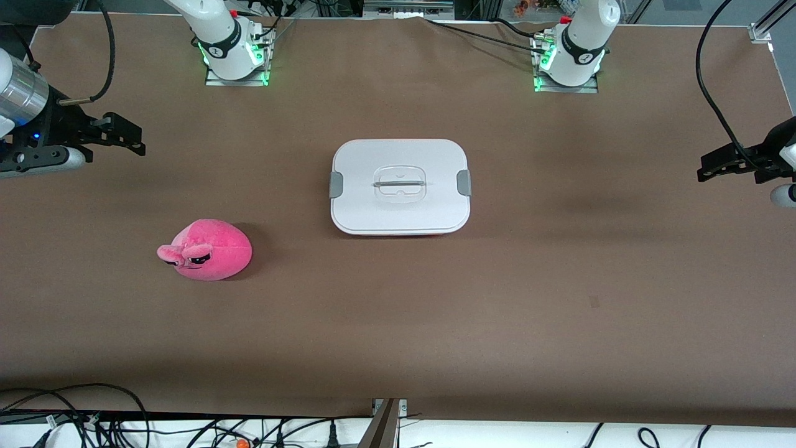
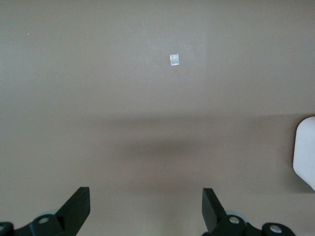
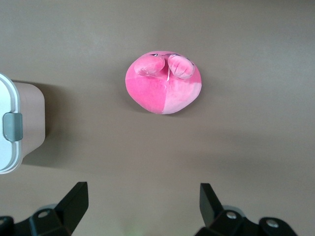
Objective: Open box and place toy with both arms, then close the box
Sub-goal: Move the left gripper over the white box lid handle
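Observation:
The box (image 1: 400, 186) sits shut in the middle of the table, its white lid on, with grey clips at both ends and a clear handle. Its edge shows in the left wrist view (image 2: 306, 152) and the right wrist view (image 3: 15, 128). The hot-pink toy (image 1: 208, 249) lies on the table nearer to the front camera than the box, toward the right arm's end; it also shows in the right wrist view (image 3: 164, 82). My right gripper (image 1: 127, 135) (image 3: 143, 201) is open and empty over the right arm's end of the table. My left gripper (image 1: 709, 167) (image 2: 146, 206) is open and empty over the left arm's end.
The two arm bases (image 1: 233, 53) (image 1: 569, 59) stand along the table's edge farthest from the front camera. Black cables (image 1: 93, 417) lie along the edge nearest that camera. A small pale square mark (image 2: 173, 59) is on the brown tabletop under my left gripper.

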{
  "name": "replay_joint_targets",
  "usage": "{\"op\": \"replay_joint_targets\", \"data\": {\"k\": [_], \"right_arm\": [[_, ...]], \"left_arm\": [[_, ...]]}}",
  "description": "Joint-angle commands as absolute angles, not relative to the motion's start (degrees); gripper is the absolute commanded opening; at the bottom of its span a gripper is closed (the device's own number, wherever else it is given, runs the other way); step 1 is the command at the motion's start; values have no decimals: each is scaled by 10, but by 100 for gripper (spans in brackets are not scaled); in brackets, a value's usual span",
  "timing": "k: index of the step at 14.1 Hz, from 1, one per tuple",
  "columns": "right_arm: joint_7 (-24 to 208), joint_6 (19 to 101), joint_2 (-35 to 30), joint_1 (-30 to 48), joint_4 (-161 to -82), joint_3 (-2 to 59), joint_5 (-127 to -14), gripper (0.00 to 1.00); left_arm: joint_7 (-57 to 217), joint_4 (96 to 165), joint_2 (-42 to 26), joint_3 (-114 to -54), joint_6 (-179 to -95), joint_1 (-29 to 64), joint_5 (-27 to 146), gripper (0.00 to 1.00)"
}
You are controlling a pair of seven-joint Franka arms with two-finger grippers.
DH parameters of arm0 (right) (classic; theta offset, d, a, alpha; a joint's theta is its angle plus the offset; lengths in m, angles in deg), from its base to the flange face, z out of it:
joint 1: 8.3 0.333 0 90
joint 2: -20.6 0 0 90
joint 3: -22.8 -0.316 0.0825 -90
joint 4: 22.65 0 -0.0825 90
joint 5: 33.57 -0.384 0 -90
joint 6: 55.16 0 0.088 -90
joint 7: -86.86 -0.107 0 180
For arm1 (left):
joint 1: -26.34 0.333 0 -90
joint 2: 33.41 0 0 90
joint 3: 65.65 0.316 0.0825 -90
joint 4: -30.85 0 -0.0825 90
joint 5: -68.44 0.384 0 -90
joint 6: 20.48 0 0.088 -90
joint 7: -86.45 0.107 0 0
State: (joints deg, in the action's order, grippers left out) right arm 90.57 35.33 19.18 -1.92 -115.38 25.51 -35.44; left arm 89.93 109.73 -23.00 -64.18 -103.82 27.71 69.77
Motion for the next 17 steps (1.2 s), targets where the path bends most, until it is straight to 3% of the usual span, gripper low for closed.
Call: {"op": "replay_joint_targets", "data": {"k": [1,10,17], "right_arm": [[913,341,188,-16,-1141,255,-348,100],[912,344,188,-14,-1140,255,-350,100],[909,342,188,-13,-1140,254,-350,100]], "left_arm": [[895,1079,-220,-643,-1036,277,707,100],[896,1070,-201,-651,-1037,249,684,100],[899,1070,-172,-651,-1042,65,663,100]]}}
